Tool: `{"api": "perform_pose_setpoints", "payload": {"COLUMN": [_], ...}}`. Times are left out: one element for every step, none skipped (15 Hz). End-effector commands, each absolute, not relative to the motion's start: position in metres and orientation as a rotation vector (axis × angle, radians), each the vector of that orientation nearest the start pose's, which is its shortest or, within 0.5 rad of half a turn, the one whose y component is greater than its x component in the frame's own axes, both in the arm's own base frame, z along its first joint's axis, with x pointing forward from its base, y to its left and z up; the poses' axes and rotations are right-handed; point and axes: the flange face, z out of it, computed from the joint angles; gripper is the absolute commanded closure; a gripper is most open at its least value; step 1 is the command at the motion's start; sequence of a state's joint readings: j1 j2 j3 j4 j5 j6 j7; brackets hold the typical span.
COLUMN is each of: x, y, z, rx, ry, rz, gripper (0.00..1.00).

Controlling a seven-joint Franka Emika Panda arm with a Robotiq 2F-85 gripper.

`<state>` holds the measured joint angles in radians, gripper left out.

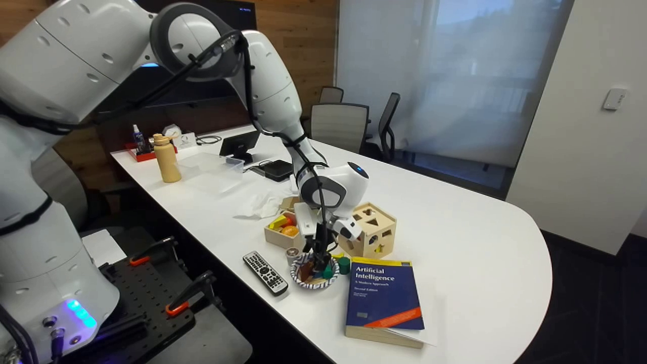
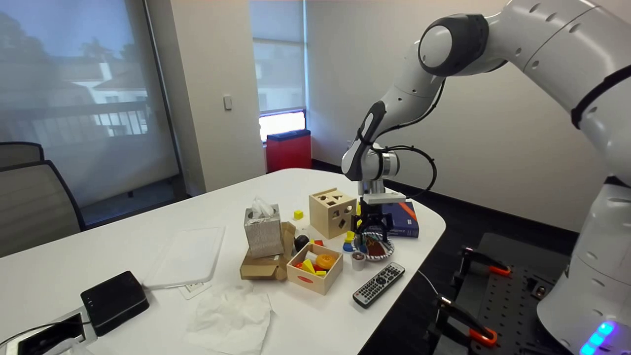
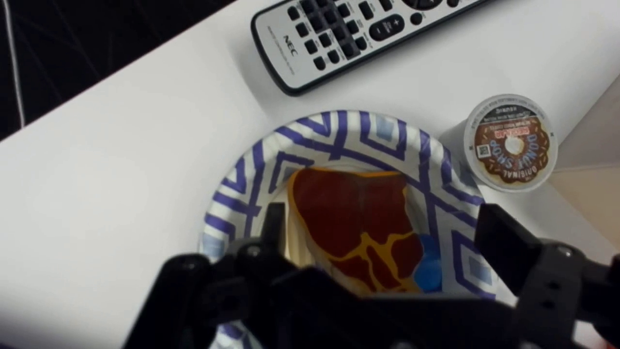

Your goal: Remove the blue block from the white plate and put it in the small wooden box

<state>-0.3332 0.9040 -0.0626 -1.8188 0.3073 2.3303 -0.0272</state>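
Observation:
The blue block [image 3: 428, 266] lies on the patterned white plate [image 3: 290, 143], partly under a red toy steak [image 3: 339, 208] in the wrist view. The plate's rim shows in both exterior views [image 1: 299, 277] [image 2: 387, 252]. My gripper [image 3: 387, 228] is open, its fingers apart over the plate with the steak and blue block between them; nothing is held. It points down at the plate in both exterior views [image 1: 321, 263] [image 2: 372, 236]. The small wooden box [image 2: 304, 280] holds toy pieces; its wall also shows in an exterior view [image 1: 278, 238].
A coffee pod [image 3: 511, 140] and a remote [image 3: 310, 48] lie close to the plate. The wooden shape cube [image 1: 371, 242] and a blue book [image 1: 381, 298] stand near. A green piece [image 1: 344, 266] and another blue piece [image 2: 348, 246] lie beside the plate. A tissue box [image 2: 262, 234] is behind.

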Motion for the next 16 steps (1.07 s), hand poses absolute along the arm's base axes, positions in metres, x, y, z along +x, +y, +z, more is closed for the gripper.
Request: {"api": "perform_pose_setpoints", "payload": {"x": [0.535,0.538,0.541,0.543,0.547,0.549,0.551,0.552,0.553,0.553,0.553,0.552,0.551,0.551,0.551,0.552], "y": [-0.220,-0.220,-0.220,-0.219,-0.218,-0.216,-0.216,-0.214,-0.214,-0.214,-0.215,-0.216,-0.216,-0.216,-0.216,-0.217], "z": [0.019,0.020,0.021,0.021,0.021,0.021,0.019,0.018,0.017,0.017,0.015,0.013,0.012,0.012,0.011,0.010], "rx": [-2.799,-2.813,-2.828,-2.839,-2.845,-2.849,-2.853,-2.858,-2.857,-2.859,-2.861,-2.862,-2.858,-2.858,-2.858,-2.858], "ry": [0.916,0.919,0.919,0.916,0.906,0.892,0.884,0.877,0.871,0.872,0.875,0.878,0.877,0.878,0.877,0.874], "rz": [0.572,0.562,0.557,0.553,0.552,0.549,0.550,0.551,0.552,0.555,0.558,0.563,0.564,0.567,0.569,0.572], "gripper": [0.00,0.00,0.00,0.00,0.00,0.00,0.00,0.00,0.00,0.00,0.00,0.00,0.00,0.00,0.00,0.25]}}
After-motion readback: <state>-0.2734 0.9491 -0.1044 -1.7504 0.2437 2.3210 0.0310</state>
